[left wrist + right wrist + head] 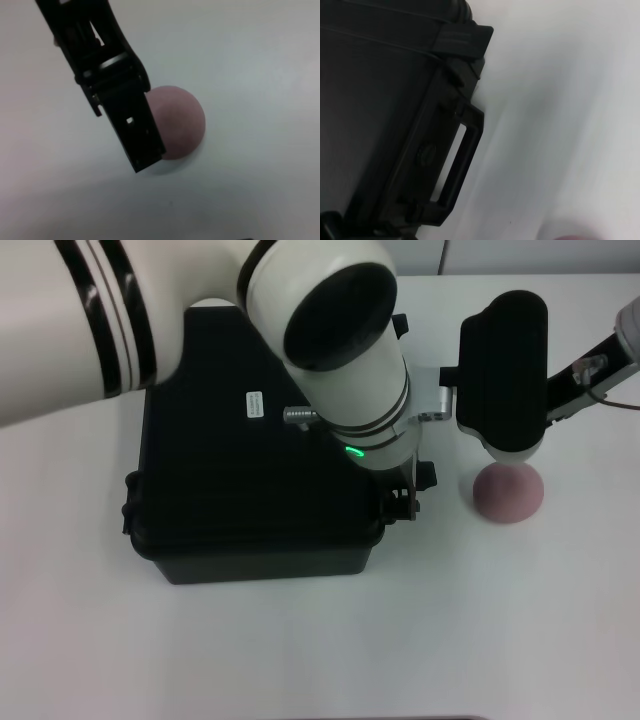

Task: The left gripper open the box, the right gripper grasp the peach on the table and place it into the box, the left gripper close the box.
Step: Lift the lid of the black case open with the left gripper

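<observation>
Beside the box, right gripper over peach.

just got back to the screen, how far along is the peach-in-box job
Nothing looks finished yet. The box sits with its lid down on the table. The left claw is at the box's right side, by the handle there. The right claw is directly over the peach, which rests on the table beside the box; a grasp can't be confirmed. Left to do: open the lid, place the peach inside, close it.
</observation>
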Tool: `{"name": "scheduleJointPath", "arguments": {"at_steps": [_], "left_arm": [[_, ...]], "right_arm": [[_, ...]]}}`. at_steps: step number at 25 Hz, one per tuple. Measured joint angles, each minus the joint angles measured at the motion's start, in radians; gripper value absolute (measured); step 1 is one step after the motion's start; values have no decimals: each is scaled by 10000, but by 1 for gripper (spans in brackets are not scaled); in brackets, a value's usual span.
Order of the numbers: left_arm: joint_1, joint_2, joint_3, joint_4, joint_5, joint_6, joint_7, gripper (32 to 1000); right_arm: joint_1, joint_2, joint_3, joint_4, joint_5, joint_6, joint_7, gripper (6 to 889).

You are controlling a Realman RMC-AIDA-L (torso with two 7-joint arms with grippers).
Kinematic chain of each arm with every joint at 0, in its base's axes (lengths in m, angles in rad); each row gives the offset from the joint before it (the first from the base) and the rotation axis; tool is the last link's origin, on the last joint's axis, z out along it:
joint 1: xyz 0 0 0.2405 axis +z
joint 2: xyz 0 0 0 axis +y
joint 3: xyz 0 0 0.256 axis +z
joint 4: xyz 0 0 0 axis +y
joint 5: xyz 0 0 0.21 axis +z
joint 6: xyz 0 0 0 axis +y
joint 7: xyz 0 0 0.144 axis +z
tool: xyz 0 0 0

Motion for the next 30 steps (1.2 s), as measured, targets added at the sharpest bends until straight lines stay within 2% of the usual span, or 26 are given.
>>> {"name": "scheduleJointPath", "arguments": {"at_steps": [6,16,26,30], "left_arm": [[-29,14,-10,-5,-303,-67,236,427],[-23,21,-73,194,-339,-27,259,395],[238,69,-558,603,-367,-96,339,393],[373,79,-854,705,-370,-216,514,393]], "right_arm": [[3,0,0,7,6,1,0,846],[-5,1,0,8,7,-9,-8,846],[-43,0,0,8,7,-10,-62,846],[-53,0,0,8,7,-9,-73,845]]}}
